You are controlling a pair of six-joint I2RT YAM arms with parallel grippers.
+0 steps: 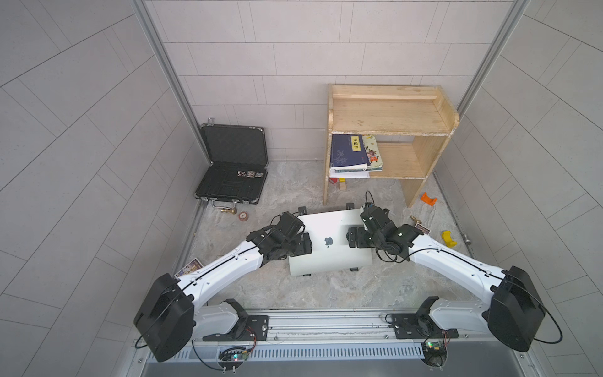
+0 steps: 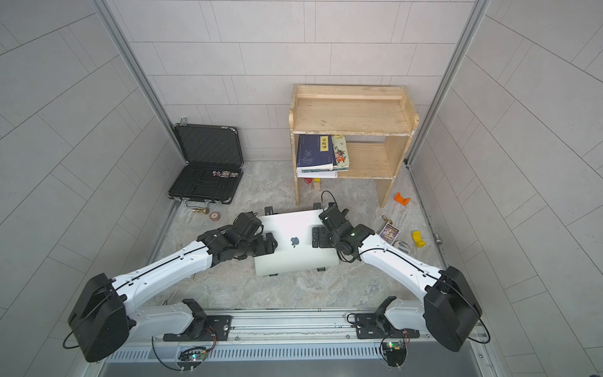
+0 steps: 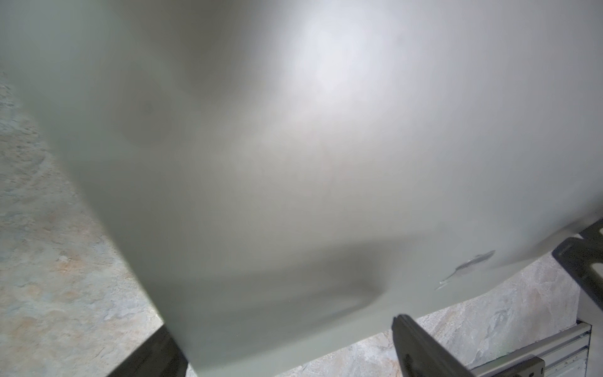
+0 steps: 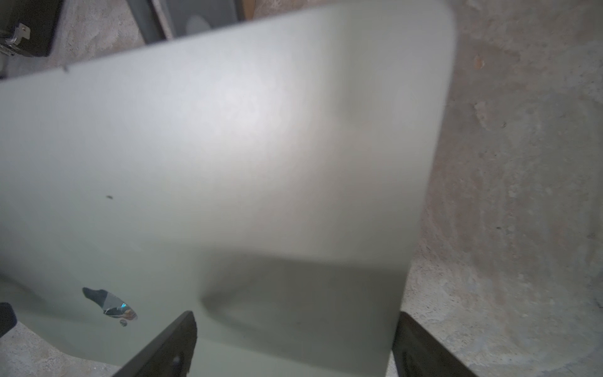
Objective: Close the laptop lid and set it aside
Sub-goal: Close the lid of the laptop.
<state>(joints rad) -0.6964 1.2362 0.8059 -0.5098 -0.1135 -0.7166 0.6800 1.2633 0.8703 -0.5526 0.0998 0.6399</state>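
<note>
Left gripper [image 1: 306, 245] spread over laptop lid [image 1: 329, 258], briefcase [image 1: 225, 192] holding small pieces [image 1: 249, 174]

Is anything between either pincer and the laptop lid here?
Nothing visible does. The left pincer and right pincer, both open, are already right at the laptop lid, one at each side.

An open black foam-lined briefcase [image 1: 233, 143] stands at the far left of the grey marbled tabletop [image 1: 326, 293], with a brass fitting [image 1: 228, 211] and a small round reddish disc [image 1: 242, 216] just before it. A pale wooden two-tier shelf [image 1: 388, 111] stands at the back, right of centre, with a dark blue book [image 1: 346, 151] on its lower tier. An orange plastic piece [image 1: 428, 198] and a yellow plastic piece [image 1: 448, 238] lie near it, apart.
</note>
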